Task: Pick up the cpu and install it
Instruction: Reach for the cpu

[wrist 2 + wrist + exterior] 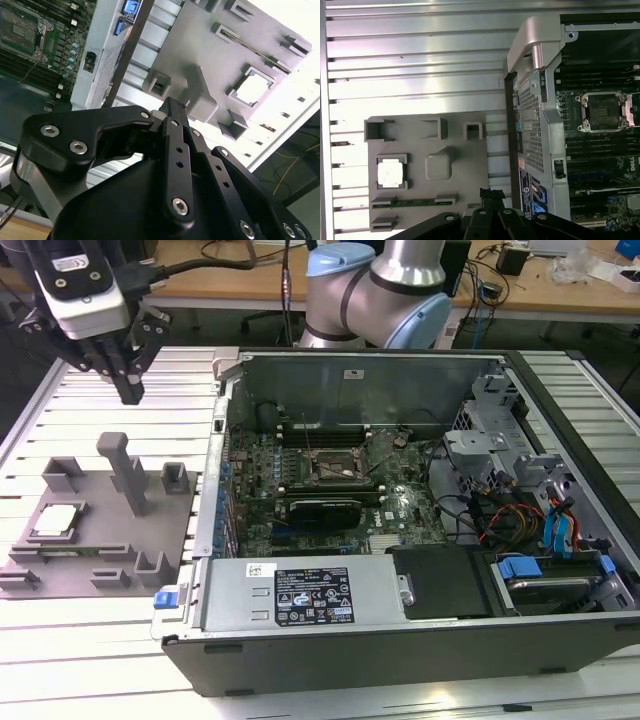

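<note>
ok so the cpu [55, 521] is sitting flat in a square pocket of the grey fixture plate [100, 540], silver top facing up, towards the exterior view's left end of that plate; you can spot it in both wrist views too, [251, 87] and [390, 174], bright against the grey; nothing is touching it.

the plate also has a tall upright post [125, 470] near its middle, between the cpu and the case, plus a handful of smaller slotted blocks around the edges; one of the slots looks like it has a thin green strip lying in it in the first wrist view, can't tell what exactly; the whole plate lies on a slatted aluminium table [100, 660].

the gripper [131, 392] hangs in the air above the plate, well apart from the cpu and not touching anything; its fingers [170, 130] look pressed together with nothing between them; the tip shows in the first wrist view as well [490, 194].

just beside the plate, on the exterior view's right, is an open computer case [400, 660] lying on its side; inside, the motherboard [400, 505] has its square metal-framed socket [335, 468] near the middle, also visible at [605, 111]; a power supply [310, 595] with a big label sits along the near edge; the arm [390, 290] rises behind the case.
</note>
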